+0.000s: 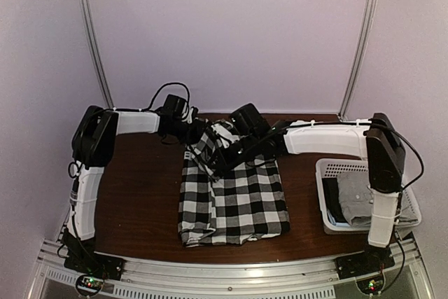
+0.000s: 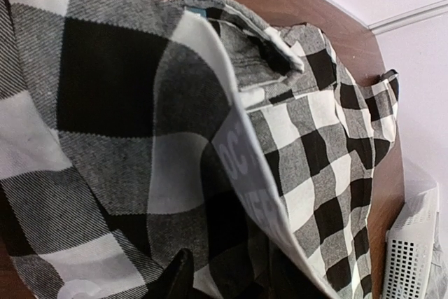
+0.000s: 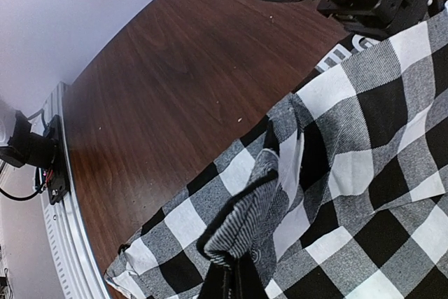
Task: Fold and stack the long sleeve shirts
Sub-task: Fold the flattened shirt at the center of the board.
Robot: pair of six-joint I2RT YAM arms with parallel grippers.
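Observation:
The black-and-white checked long sleeve shirt lies partly folded mid-table, its far end bunched up between both grippers. My left gripper is at the collar end; in the left wrist view its fingers stand apart with checked cloth and a grey label lying loosely between them. My right gripper is shut on a raised fold of the checked shirt, pinched at its fingertips. The plain grey shirt lies in the basket.
A white lattice basket stands at the table's right side, its corner also in the left wrist view. Bare brown tabletop lies left of the shirt. A metal rail runs along the near edge.

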